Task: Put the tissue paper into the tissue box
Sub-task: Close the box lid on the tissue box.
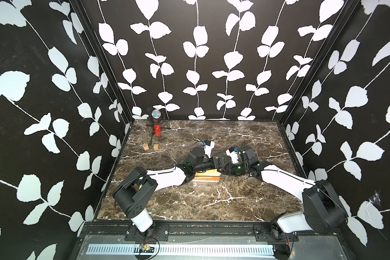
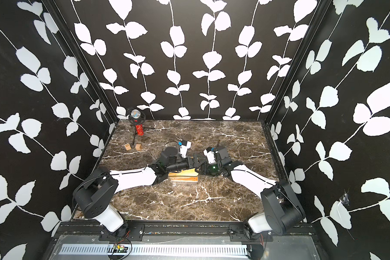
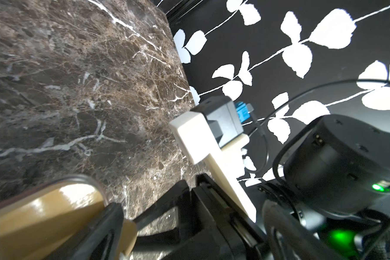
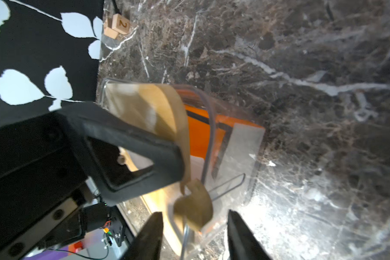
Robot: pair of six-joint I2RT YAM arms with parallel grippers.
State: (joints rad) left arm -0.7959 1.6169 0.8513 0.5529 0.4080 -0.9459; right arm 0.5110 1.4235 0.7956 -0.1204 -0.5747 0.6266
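Observation:
In the right wrist view the orange tissue paper (image 4: 198, 135) lies inside the clear tissue box (image 4: 241, 146). The bamboo lid (image 4: 149, 108) rests tilted over the box, one corner raised. One black finger (image 4: 133, 153) of my left gripper lies on the lid's top. My right gripper (image 4: 195, 236) is open, its jaws straddling the box's near end and the lid's corner without touching them. In both top views the two grippers meet above the box (image 1: 206, 180), left gripper (image 1: 214, 163) against right gripper (image 1: 222, 161). The left wrist view shows the lid (image 3: 43, 216) beside one finger (image 3: 108, 225); the jaws stand wide.
A microphone on a small tripod (image 1: 156, 122) stands at the back left corner. Two wooden cubes (image 1: 146, 147) (image 1: 156, 146) sit in front of it. Black leaf-patterned walls close in the marble table (image 1: 212, 202) on three sides.

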